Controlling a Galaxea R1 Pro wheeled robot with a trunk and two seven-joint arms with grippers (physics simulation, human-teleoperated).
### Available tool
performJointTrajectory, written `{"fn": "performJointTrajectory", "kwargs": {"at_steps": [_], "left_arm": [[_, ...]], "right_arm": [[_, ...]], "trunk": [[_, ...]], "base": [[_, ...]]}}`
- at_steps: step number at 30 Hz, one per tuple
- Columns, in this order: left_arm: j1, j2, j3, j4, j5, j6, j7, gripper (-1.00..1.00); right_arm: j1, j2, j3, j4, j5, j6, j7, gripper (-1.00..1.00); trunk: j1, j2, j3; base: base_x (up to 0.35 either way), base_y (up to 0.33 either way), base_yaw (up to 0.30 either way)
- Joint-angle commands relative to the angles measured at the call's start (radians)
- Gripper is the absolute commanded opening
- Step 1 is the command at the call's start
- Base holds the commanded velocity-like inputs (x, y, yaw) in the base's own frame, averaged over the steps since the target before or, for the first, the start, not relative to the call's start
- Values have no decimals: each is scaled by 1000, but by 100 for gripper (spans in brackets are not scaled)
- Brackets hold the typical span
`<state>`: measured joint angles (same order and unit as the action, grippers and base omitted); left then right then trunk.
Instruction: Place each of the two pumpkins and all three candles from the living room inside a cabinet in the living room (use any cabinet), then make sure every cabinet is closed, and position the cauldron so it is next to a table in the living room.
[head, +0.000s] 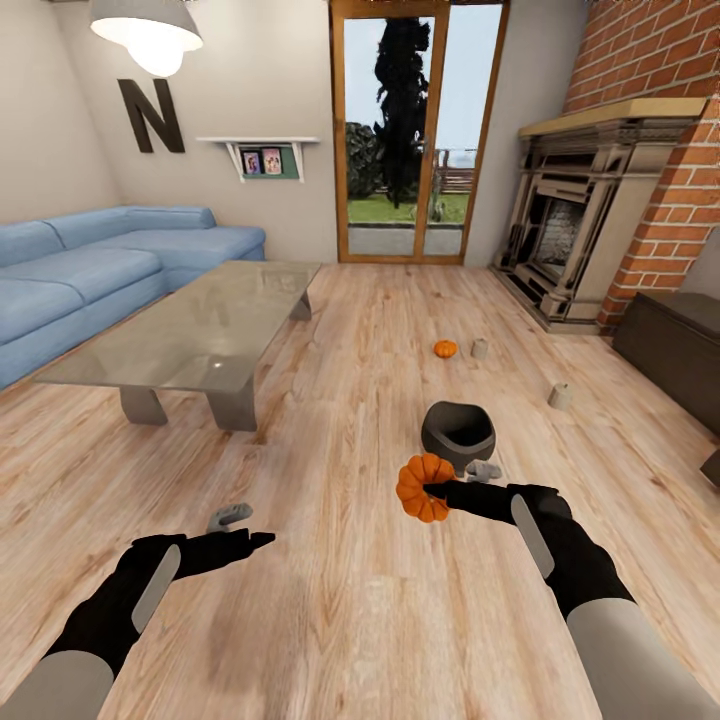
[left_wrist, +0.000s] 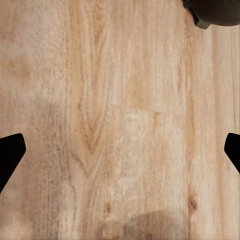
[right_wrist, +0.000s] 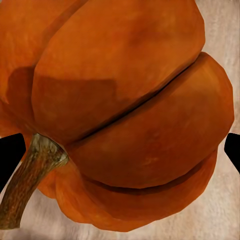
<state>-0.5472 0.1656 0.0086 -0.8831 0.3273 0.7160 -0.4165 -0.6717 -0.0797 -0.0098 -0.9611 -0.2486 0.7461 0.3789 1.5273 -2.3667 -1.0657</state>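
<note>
My right gripper (head: 432, 490) is shut on an orange ribbed pumpkin (head: 422, 487), held above the floor just in front of the black cauldron (head: 458, 432). The right wrist view shows that pumpkin (right_wrist: 125, 110) up close, stem included, with a black fingertip at each side. A second pumpkin (head: 445, 348) lies on the floor farther off, next to a beige candle (head: 480, 348). Another candle (head: 560, 396) stands to the right. My left gripper (head: 255, 540) is open over bare floor, its fingertips (left_wrist: 11, 152) wide apart. The dark cabinet (head: 680, 345) is at the right wall and the glass table (head: 200, 330) at the left.
A blue sofa (head: 90, 265) sits behind the table. A brick fireplace (head: 585, 225) stands at the back right beside a glass door (head: 410, 130). Wood floor stretches between table and cabinet. A dark shape (left_wrist: 212, 12) shows at an edge of the left wrist view.
</note>
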Motion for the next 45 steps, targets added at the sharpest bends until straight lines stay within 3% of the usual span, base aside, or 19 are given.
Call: {"fn": "performJointTrajectory", "kwargs": {"at_steps": [1,13,45], "left_arm": [[0,0,1,-1,4,7,-1,100],[0,-1,-5,0,4,8,-1,100],[0,-3,-7,2,4,3,7,100]], "right_arm": [[0,0,-1,-1,-1,5,2,-100],[0,-1,-2,-2,-1,6,3,-100],[0,-2,-2,-2,-1,6,3,-100]], "trunk": [[-4,7,4],[-50,91,60],[-50,91,111]], "base": [[0,0,0],[0,0,0],[0,0,0]]}}
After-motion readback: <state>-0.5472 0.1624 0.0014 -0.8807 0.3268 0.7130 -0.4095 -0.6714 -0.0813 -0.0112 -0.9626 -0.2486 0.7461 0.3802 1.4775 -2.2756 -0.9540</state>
